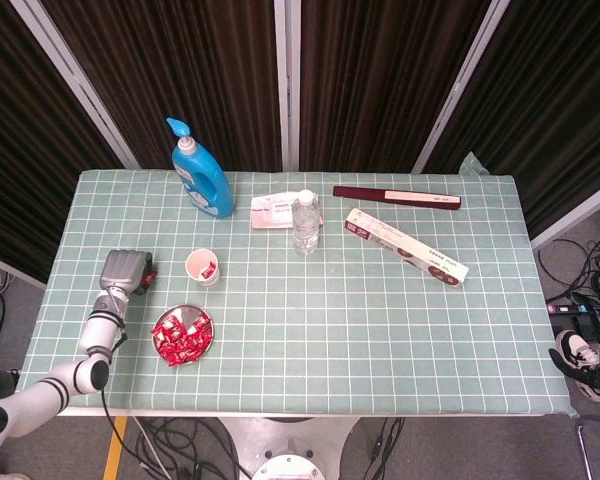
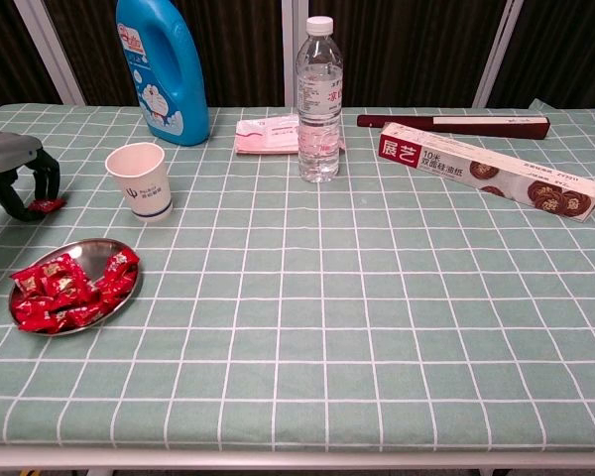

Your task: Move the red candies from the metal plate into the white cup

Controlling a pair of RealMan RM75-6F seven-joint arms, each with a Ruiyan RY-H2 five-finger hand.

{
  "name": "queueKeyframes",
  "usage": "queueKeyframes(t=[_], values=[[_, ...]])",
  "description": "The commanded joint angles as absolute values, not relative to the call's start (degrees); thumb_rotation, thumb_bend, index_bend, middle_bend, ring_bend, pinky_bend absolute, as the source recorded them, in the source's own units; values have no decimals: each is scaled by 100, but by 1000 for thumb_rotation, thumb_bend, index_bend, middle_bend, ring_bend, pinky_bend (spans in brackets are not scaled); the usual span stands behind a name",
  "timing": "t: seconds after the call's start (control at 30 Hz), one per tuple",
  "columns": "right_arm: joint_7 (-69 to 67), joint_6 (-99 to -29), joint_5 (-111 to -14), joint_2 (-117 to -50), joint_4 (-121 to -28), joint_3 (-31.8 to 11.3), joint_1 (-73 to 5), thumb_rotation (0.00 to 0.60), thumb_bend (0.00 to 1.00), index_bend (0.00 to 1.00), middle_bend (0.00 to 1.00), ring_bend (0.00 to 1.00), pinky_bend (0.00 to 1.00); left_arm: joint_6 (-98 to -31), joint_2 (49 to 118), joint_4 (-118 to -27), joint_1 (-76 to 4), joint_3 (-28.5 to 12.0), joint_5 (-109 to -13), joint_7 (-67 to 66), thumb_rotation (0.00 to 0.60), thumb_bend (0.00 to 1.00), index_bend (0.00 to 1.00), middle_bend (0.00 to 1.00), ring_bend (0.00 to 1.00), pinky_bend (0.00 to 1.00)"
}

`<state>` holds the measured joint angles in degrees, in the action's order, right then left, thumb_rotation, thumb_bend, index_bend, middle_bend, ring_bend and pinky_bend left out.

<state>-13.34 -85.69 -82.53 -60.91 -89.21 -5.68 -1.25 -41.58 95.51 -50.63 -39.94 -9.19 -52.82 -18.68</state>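
Note:
The metal plate lies near the table's front left, heaped with several red candies. Just behind it stands the white cup, and the head view shows a red candy inside it. My left hand is to the left of the cup, fingers pointing down, pinching one red candy low over the cloth. My right hand shows at the right edge of the head view.
A blue detergent bottle stands behind the cup. A water bottle, a pink packet, a long foil-wrap box and a dark red stick lie across the back of the table.

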Motion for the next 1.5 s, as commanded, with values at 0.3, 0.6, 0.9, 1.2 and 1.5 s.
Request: queueKeyframes(t=[0.3,0.6,0.9,1.2,1.5], values=[[-1357,-8605,-8315,-6076,-8933,-570,-127,600,132,137,201,97,416,-4539,9289,-5412,-3799,-988,-5643,-1450,600,427,692,750,950,1000],[-1369,-8572,-8315,-6098,-8892,-568,-147,600,132,137,200,97,419,-5761,8329,-7397,-3570,-1257,-6306,-1299,600,429,688,743,950,1000],[-1401,-8563,-8244,-6100,-8861,-570,-117,600,132,137,200,97,420,-5501,8490,-7640,-3999,-1334,-6552,-1333,600,427,655,708,948,1000],[-1472,-8554,-8203,-6096,-8810,-578,-94,600,132,137,200,97,421,-5162,8857,-7176,-4304,-1158,-6201,-2089,600,424,575,611,933,1000],[-1478,-8532,-8218,-6111,-8792,-583,-110,600,132,137,200,97,423,-5150,8742,-7427,-4259,-1082,-5996,-2207,600,410,410,438,896,1000]])
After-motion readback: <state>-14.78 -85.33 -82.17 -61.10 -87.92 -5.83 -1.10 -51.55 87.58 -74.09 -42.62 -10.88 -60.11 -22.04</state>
